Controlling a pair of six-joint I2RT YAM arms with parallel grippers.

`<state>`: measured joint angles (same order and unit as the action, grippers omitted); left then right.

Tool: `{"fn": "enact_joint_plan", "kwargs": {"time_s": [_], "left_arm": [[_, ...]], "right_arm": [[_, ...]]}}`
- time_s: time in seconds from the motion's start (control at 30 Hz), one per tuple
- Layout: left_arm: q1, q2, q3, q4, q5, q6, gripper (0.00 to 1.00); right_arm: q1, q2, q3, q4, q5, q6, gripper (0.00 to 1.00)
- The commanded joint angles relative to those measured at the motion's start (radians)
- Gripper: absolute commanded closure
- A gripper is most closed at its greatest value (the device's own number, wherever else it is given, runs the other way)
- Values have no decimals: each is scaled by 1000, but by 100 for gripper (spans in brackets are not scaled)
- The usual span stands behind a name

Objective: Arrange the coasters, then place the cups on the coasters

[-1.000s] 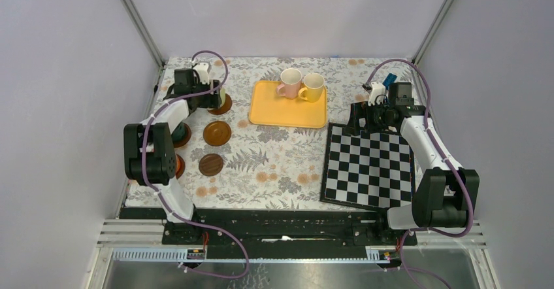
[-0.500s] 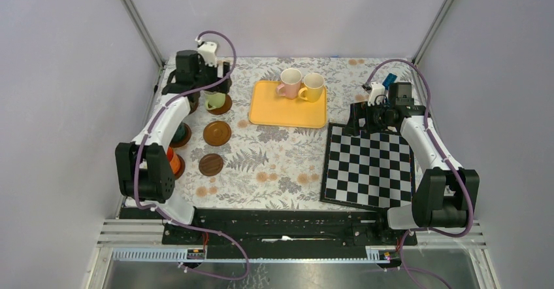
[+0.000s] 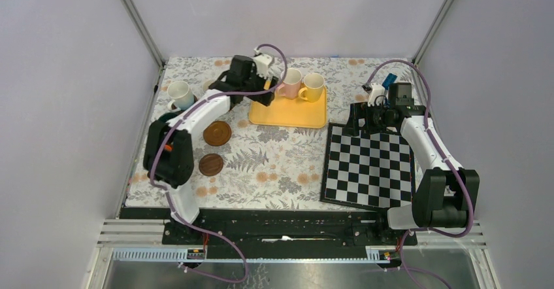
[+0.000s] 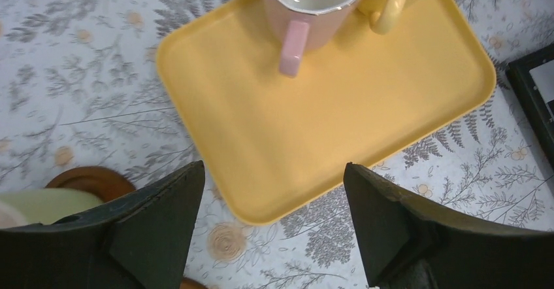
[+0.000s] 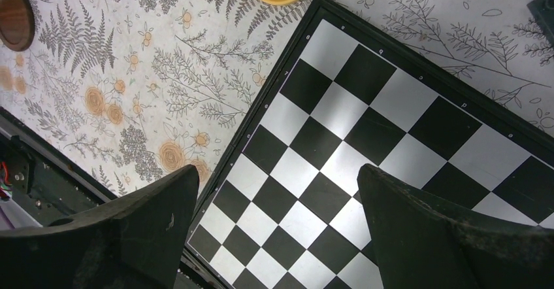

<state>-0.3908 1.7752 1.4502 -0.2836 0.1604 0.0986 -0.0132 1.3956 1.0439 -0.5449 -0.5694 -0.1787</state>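
Floral-cloth table (image 3: 274, 165). Left tool (image 4: 271, 178) spread, empty, above yellow tray (image 4: 326, 125) near the far edge. The tray holds pink cup (image 4: 313, 4) and yellow cup (image 4: 392, 1), apparently touching. Risk: closing on the pink cup may nudge its neighbour or snag the handle. Two bare coasters (image 3: 217, 133) lie near the left edge. Right tool (image 5: 277, 191) spread, empty.

Overhead, left-wrist close-up sharing pink cup (image 4: 323, 27)

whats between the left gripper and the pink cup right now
Only bare yellow tray, seen in the left wrist view; the pink cup has its handle pointing toward the open left gripper.
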Motion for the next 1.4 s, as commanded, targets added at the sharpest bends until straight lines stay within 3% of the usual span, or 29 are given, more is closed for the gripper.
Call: {"fn": "enact_joint_plan", "kwargs": {"time_s": [0.0,0.37,0.63,0.87,1.03,1.23,1.37], "left_arm": [[-59,99,104,31,-52,23,16],[-74,388,388,-68,-12,51,31],[-74,468,487,-71,-4,46,47],[-74,484,504,-71,-12,42,66],[-74,472,500,-77,-8,45,74],[-72,396,424,-75,-13,56,99],[-72,310,316,-7,-15,49,100]], "right_arm": [[8,-33,37,-19,-21,27,2],[1,-44,47,-23,-6,22,1],[-7,-64,43,-24,-12,14,2],[-7,-67,36,-22,-10,8,2],[-8,-63,33,-22,-3,6,2],[-7,-72,25,-22,4,-4,2],[-7,-68,20,-17,-4,-2,2]]}}
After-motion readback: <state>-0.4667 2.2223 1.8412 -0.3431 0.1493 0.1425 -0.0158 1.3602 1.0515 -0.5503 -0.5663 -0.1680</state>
